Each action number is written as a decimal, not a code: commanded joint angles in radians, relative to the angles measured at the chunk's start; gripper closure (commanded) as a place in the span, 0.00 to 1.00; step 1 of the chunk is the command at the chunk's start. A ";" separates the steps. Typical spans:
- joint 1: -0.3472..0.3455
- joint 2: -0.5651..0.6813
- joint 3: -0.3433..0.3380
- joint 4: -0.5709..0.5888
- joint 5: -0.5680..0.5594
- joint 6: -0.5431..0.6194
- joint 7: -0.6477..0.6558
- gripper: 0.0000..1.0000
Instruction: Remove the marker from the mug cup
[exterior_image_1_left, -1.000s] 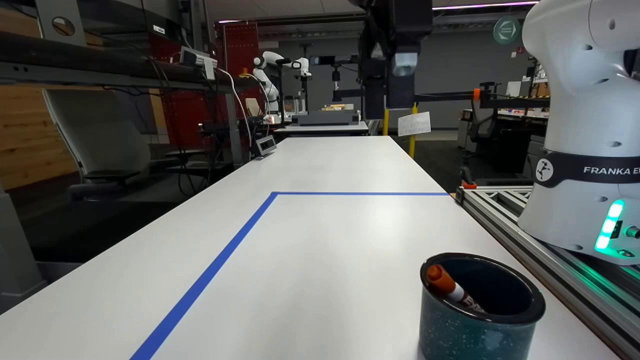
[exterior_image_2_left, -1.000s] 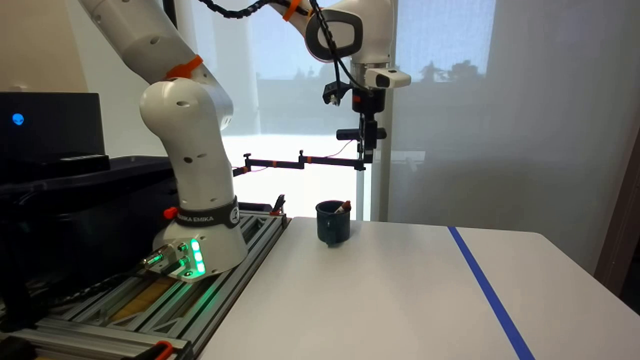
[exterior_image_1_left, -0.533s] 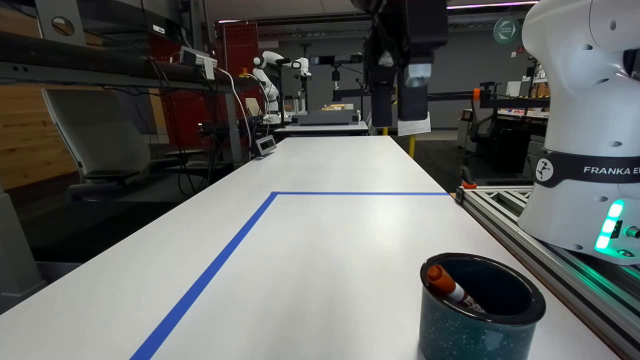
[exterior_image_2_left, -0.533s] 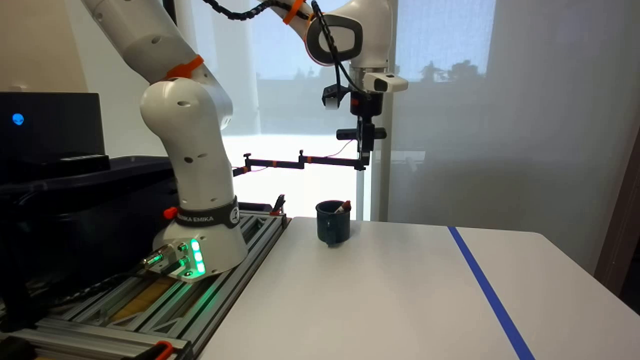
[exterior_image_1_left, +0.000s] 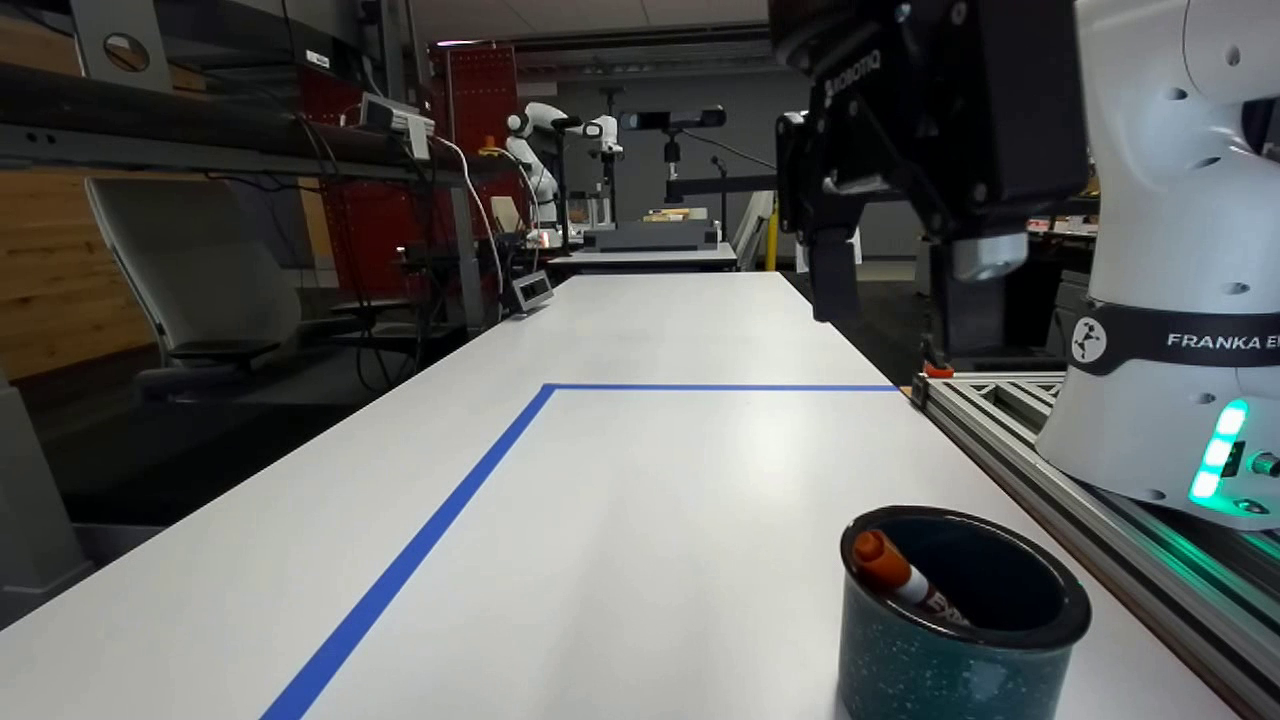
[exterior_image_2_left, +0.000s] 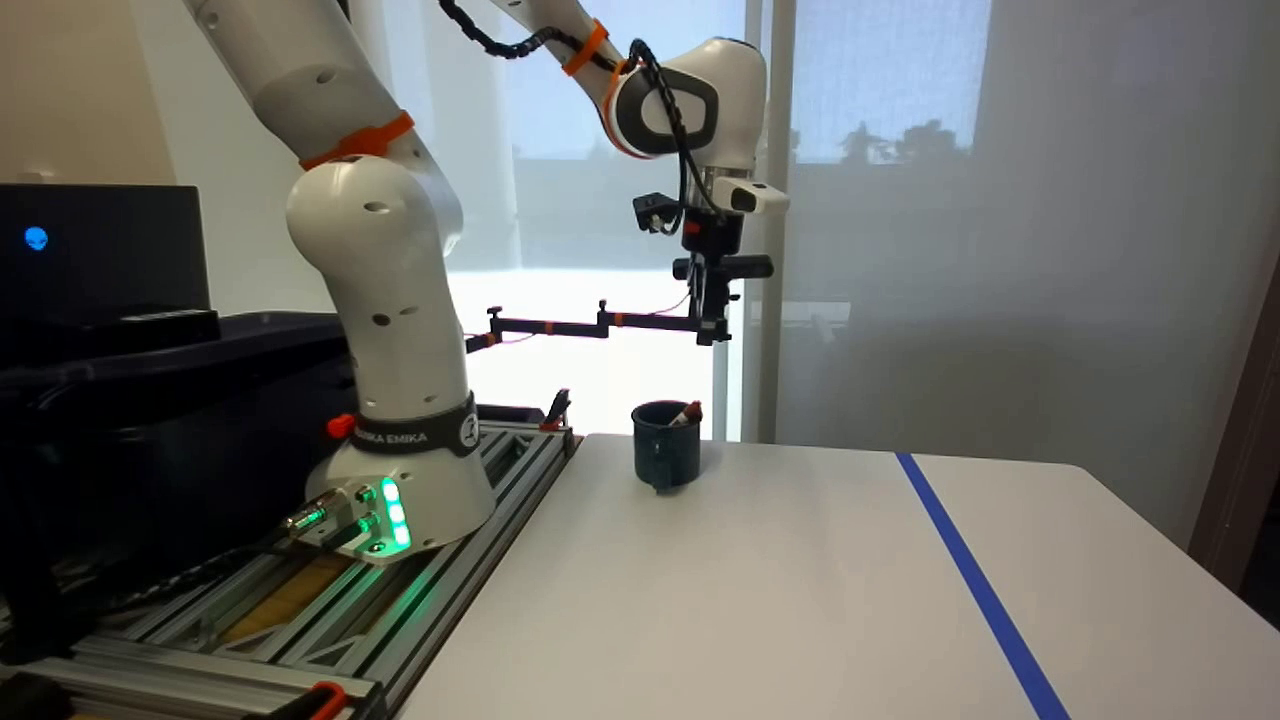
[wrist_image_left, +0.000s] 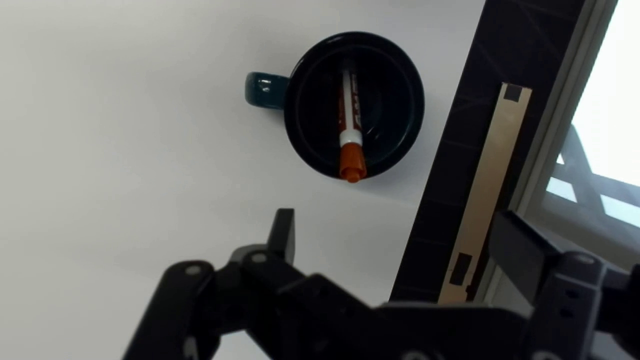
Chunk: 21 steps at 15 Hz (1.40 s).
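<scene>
The mug cup (exterior_image_1_left: 950, 665), dark teal and glossy, stands upright on the white table near the robot's rail, and it also shows in an exterior view (exterior_image_2_left: 662, 460) and the wrist view (wrist_image_left: 397, 115). The red marker (exterior_image_1_left: 905, 580) leans inside it, its red-orange capped end resting at the rim; it shows too in an exterior view (exterior_image_2_left: 688, 414) and the wrist view (wrist_image_left: 351, 135). Its lower end is dim inside the mug. My gripper (exterior_image_1_left: 900, 300) is open and empty, above the table and higher than the mug. In the wrist view the fingers (wrist_image_left: 397, 232) are wide apart, below the mug in the picture.
The mug's handle (wrist_image_left: 266, 90) points left in the wrist view. The aluminium rail (exterior_image_1_left: 1050, 480) runs along the table edge beside the robot base. Blue tape (exterior_image_1_left: 430, 540) marks lines on the table. A black camera bar (exterior_image_2_left: 650, 322) stands behind the gripper.
The gripper has moved right, lower and larger in an exterior view, and slightly left in another. It has turned, and its fingers are still wide apart. Mug and marker have not moved.
</scene>
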 joint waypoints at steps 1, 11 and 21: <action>0.009 0.024 0.041 0.001 -0.015 0.021 0.065 0.00; -0.005 0.132 0.108 0.001 -0.061 0.106 0.248 0.00; -0.015 0.214 0.087 0.000 -0.126 0.198 0.194 0.00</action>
